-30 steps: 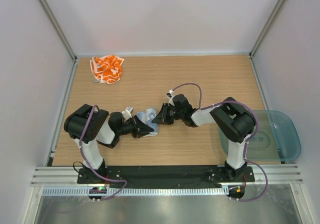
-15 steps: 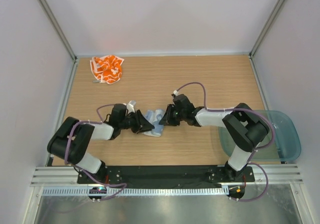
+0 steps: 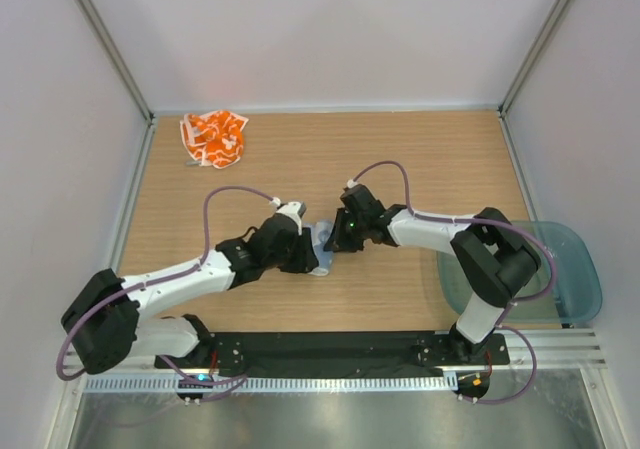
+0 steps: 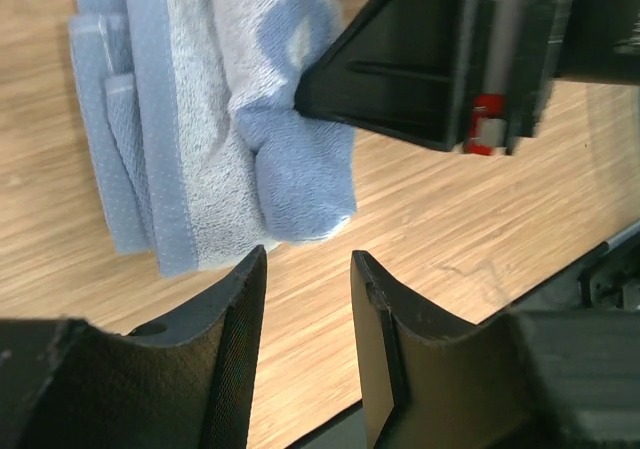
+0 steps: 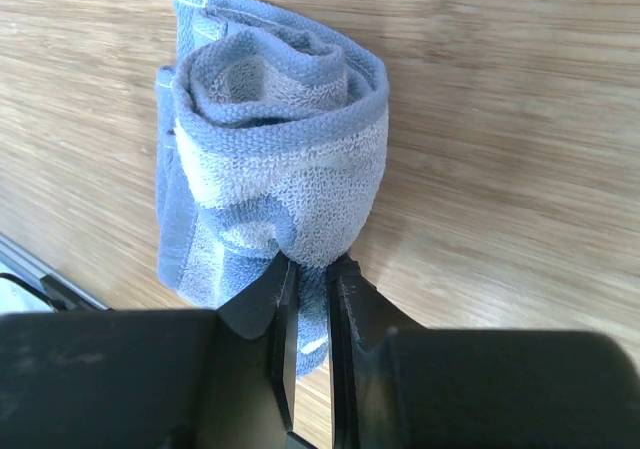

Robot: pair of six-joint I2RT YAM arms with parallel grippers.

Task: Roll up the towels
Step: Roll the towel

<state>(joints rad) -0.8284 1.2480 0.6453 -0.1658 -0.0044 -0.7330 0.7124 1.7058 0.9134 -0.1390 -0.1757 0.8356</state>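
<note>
Two towels, top view: orange-patterned towel [image 3: 213, 139] at far-left table [image 3: 420, 159] corner, grey-blue towel [image 3: 322, 252] mid-table; teal tray [image 3: 575, 269] at right edge. Left wrist: left gripper [image 4: 307, 269] parted, holding nothing, grey-blue towel just beyond. Right wrist: right gripper [image 5: 305, 269] pinches rolled towel's lower fold.

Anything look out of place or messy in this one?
The orange-patterned towel lies crumpled in a heap in the far left corner, not rolled. The blue towel is rolled loosely and lopsided, with its edge pinched by the right gripper. The left gripper is open beside it.
</note>
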